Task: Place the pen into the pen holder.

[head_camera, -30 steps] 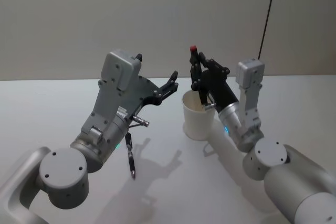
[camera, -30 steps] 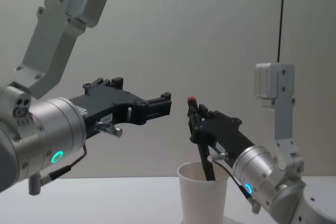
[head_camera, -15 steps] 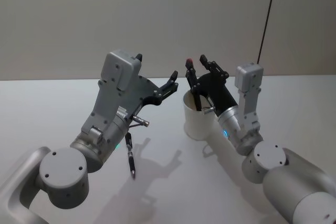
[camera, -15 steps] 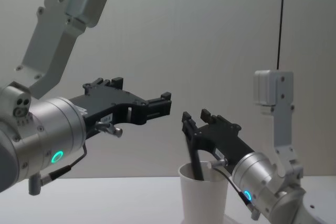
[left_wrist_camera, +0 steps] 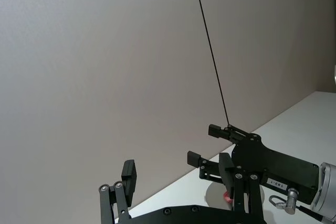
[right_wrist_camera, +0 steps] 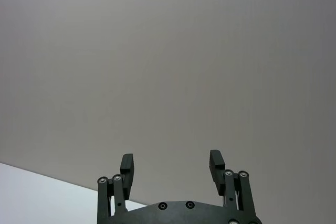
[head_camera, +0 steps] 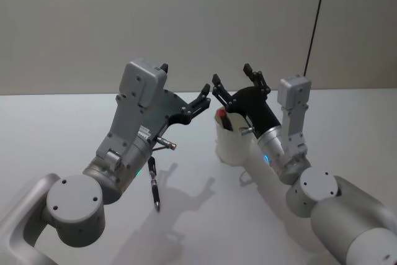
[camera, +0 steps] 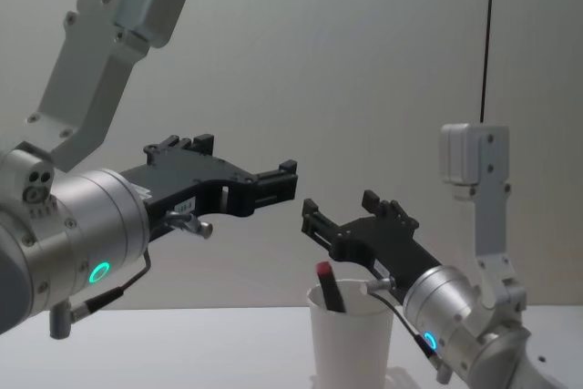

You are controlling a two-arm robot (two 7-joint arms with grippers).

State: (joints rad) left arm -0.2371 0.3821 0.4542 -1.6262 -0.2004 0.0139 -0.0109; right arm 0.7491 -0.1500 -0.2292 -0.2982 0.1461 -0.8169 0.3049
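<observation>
pen leans inside tapered white pen holder; right gripper, left gripper fingers released.

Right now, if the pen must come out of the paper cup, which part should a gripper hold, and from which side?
Hold the pen by its red-tipped upper end, coming from above. Only that end stands above the rim of the pen holder, leaning at its left side; the cup wall covers the rest.
</observation>
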